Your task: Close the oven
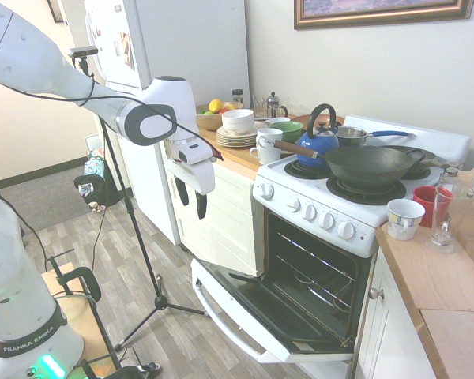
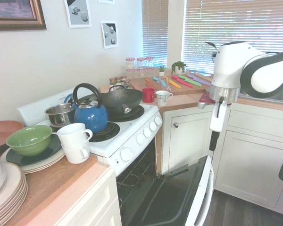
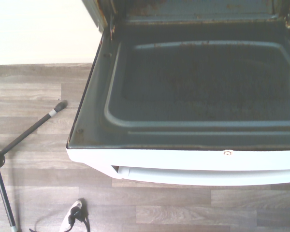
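the gripper (image 1: 191, 207), spread and empty, hangs near the lowered oven door (image 1: 257, 312); wok (image 1: 369, 167) and kettle (image 1: 319, 142) sit on the stovetop (image 1: 300, 180).

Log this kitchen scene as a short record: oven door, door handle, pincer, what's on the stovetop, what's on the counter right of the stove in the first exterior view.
oven door: dropped open, dark inner side facing up
door handle: long white bar, nothing gripping it
pincer: fingers apart, empty, above the door
stovetop: blue kettle, dark wok, steel saucepan
counter right of stove: white patterned mug, red mug, clear glass
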